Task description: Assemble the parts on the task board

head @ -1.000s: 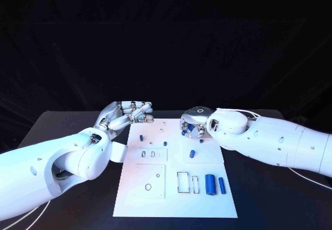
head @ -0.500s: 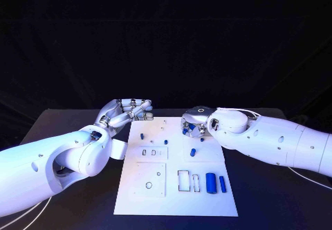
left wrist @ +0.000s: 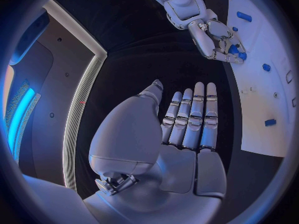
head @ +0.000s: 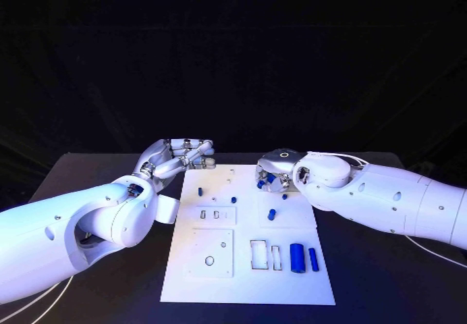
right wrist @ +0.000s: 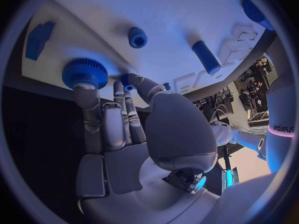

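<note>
Black table [head: 389,283]: right hand [head: 273,177] pinches one blue gear [right wrist: 84,73]; left hand [head: 180,156] spread, empty.

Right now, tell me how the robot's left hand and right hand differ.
The left hand is beside the task board's far left corner, off the white plate; the right hand is over the board's far part. The left hand's fingers lie straight, side by side, holding nothing; the right hand's fingers are at a blue gear and a small blue part, though a firm grip is unclear. Both are silver hands on white arms.
</note>
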Robot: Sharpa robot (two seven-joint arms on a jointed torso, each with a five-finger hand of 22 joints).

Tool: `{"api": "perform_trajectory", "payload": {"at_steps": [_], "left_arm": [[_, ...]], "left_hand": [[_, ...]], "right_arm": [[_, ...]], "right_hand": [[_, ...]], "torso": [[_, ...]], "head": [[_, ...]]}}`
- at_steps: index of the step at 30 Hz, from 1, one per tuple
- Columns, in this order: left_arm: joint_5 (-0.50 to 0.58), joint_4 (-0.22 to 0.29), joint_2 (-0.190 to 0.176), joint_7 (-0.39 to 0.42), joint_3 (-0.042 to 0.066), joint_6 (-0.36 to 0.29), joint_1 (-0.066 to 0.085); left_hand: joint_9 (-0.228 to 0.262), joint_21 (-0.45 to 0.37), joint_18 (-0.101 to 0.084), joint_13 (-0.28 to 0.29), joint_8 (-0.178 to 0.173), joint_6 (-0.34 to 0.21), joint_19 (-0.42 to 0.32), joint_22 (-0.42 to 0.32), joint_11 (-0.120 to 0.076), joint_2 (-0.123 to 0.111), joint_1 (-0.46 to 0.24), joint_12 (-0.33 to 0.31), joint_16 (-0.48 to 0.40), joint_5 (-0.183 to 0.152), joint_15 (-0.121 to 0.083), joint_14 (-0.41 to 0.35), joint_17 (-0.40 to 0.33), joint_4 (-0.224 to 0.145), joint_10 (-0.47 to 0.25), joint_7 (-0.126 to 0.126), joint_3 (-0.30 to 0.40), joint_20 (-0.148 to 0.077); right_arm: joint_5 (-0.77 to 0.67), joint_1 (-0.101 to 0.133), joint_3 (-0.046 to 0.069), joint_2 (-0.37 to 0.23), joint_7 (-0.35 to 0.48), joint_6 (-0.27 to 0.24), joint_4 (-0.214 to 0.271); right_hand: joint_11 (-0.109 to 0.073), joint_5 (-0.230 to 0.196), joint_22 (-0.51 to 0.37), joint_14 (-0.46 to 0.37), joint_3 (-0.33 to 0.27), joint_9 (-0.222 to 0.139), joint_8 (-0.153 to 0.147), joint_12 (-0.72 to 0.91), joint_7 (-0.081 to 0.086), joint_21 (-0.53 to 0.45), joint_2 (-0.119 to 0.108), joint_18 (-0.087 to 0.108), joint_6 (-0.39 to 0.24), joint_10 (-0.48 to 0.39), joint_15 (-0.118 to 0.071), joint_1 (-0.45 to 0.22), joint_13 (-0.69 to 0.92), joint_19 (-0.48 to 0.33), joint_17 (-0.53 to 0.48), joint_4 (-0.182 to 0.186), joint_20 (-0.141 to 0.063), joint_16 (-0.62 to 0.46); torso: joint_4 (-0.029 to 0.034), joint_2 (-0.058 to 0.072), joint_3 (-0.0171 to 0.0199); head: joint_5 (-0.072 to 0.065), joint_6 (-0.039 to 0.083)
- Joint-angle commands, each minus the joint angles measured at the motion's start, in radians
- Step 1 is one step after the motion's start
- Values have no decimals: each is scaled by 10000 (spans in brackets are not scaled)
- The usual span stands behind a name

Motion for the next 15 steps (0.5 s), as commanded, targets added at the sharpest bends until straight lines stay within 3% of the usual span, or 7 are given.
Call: {"api": "perform_trajectory", "payload": {"at_steps": [1,8,15], "left_arm": [[156,-34,15,-55,10,5,21],[271,-73,17,-133,10,-44,29],[501,-80,35,-155,10,101,35]], "left_hand": [[-11,-77,121,-12,-53,-2,-72,-18,67,65,55,-60,-81,7,-7,-76,-4,-102,11,72,24,30],[-8,-97,125,-7,-97,16,-76,-49,71,182,261,-108,-146,9,-3,-61,13,-250,24,78,150,40],[-11,-125,124,-9,-160,14,-94,-89,78,191,498,-163,-243,8,7,-78,26,-465,19,81,294,53]], "right_arm": [[163,-2,0,-93,18,-745,144],[973,71,45,-9,-56,-1899,143],[1322,119,78,350,-147,-2245,-91]], "right_hand": [[20,-9,97,593,70,48,86,60,-9,96,60,-111,105,86,-64,68,4,92,39,-4,-17,64],[21,-69,208,605,112,96,95,55,6,182,100,-122,117,89,-68,110,4,100,111,4,-25,153],[46,-96,190,597,98,112,72,28,30,169,67,-117,75,45,-51,79,-5,64,96,27,-18,147]], "torso": [[1,-5,3],[-20,16,-6],[0,30,5]], "head": [[6,50],[-26,60],[-51,110]]}}
